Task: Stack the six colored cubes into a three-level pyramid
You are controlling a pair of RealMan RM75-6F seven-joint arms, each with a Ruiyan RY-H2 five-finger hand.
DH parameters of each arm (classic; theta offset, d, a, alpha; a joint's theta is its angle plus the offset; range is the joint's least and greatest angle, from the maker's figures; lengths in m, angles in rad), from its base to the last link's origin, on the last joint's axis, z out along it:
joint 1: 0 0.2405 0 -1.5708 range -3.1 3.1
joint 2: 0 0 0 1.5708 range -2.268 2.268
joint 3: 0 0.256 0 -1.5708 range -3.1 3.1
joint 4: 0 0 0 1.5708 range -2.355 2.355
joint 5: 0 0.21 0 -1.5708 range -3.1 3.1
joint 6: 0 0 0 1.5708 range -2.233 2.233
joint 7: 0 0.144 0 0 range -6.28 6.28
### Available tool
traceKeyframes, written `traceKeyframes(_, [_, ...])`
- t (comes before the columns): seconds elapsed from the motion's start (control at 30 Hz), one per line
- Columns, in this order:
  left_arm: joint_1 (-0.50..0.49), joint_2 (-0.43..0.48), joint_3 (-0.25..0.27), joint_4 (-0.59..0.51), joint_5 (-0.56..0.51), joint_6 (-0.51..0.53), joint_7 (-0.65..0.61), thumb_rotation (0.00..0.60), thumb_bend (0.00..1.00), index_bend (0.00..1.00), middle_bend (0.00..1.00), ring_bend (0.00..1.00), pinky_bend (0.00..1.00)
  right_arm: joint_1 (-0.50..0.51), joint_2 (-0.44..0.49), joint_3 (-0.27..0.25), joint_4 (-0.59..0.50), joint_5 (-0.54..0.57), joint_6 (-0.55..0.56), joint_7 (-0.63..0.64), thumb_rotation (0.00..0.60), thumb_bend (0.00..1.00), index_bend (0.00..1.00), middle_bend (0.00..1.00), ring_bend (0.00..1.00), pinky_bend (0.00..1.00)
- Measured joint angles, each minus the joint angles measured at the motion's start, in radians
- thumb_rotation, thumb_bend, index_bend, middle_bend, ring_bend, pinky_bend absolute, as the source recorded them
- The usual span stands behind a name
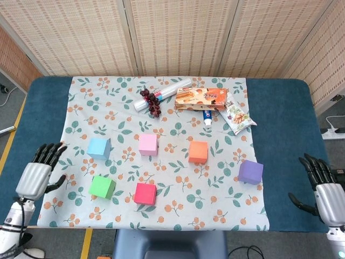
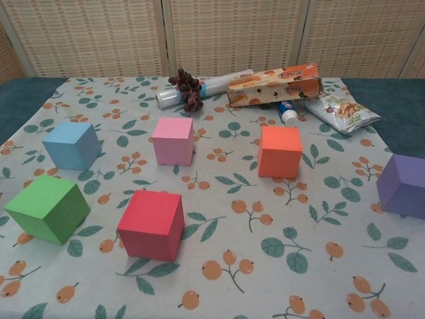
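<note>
Six cubes lie apart on the flowered cloth (image 1: 161,216): blue cube (image 1: 99,148), pink cube (image 1: 148,144), orange cube (image 1: 198,151), purple cube (image 1: 250,172), green cube (image 1: 102,187) and red cube (image 1: 145,193). In the chest view they show as blue cube (image 2: 72,145), pink cube (image 2: 173,140), orange cube (image 2: 279,151), purple cube (image 2: 403,185), green cube (image 2: 48,208) and red cube (image 2: 152,224). My left hand (image 1: 38,175) hovers open at the cloth's left edge, left of the green cube. At the table's right front corner my right hand (image 1: 325,192) is open, away from the purple cube. Neither hand shows in the chest view.
At the back of the cloth lie a rolled white tube (image 1: 161,95), a bunch of dark grapes (image 1: 151,101), an orange biscuit box (image 1: 200,99), a toothpaste tube (image 1: 207,117) and a snack bag (image 1: 237,114). Blue table covering (image 1: 280,124) flanks the cloth.
</note>
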Motion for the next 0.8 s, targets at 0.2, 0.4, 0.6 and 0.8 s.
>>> traceKeyframes(0.2, [-0.152,0.014,-0.046,0.03,-0.049,-0.227,-0.029,0.6,0.33,0.14,0.09,0.02,0.08,0.018,0.042,0.011,-0.046,-0.03,-0.006,-0.022,0.6,0.15,0.0,0.0,0.0,0.0])
traceKeyframes(0.4, [-0.29,-0.006,-0.077,0.095,-0.137,-0.446,-0.033,0.6,0.33,0.1,0.06,0.01,0.07,0.026,0.072,0.027,-0.091,-0.03,-0.01,-0.059,0.6,0.15,0.0,0.0,0.0,0.0])
traceKeyframes(0.6, [-0.379,-0.04,-0.072,0.165,-0.208,-0.595,-0.031,0.6,0.33,0.08,0.04,0.0,0.06,0.034,0.076,0.033,-0.106,-0.024,-0.032,-0.064,0.6,0.15,0.0,0.0,0.0,0.0])
traceKeyframes(0.8, [-0.424,-0.078,-0.058,0.207,-0.235,-0.65,-0.045,0.6,0.34,0.06,0.02,0.0,0.05,0.047,0.068,0.037,-0.107,-0.018,-0.056,-0.064,0.6,0.15,0.0,0.0,0.0,0.0])
